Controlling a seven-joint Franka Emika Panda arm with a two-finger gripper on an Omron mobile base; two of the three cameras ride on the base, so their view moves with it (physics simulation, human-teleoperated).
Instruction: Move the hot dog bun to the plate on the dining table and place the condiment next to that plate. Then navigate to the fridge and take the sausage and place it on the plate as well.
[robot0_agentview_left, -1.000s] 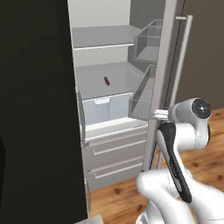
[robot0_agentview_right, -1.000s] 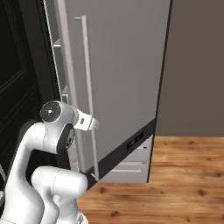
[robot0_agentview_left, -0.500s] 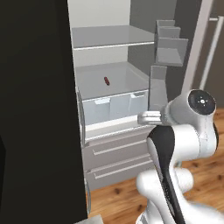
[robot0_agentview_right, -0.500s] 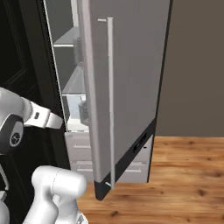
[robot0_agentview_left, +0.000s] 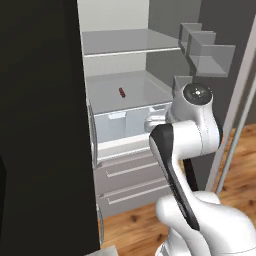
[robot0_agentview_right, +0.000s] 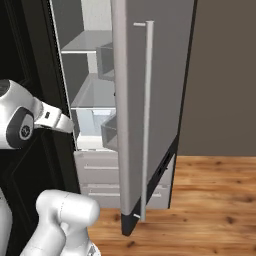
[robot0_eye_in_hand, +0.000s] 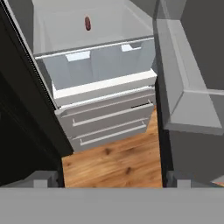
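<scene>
The grey fridge stands open, pale grey inside. The sausage, tiny and dark red, lies alone on a glass shelf above two clear drawers; from the hand it shows near the top as the sausage. My gripper is open, its two tips wide apart with nothing between them, and hangs in front of the fridge, lower than the sausage's shelf. From the right the hand reaches toward the fridge opening. The hot dog bun, plate, dining table and condiment are out of view.
The fridge door with its long white handle stands swung out to the right, its door bins close beside the hand. Two grey drawers sit below the shelf. Wood floor lies beneath.
The fridge door has swung much wider open. My hand has left the door side and swung left to the fridge opening, and the fingers have spread apart.
</scene>
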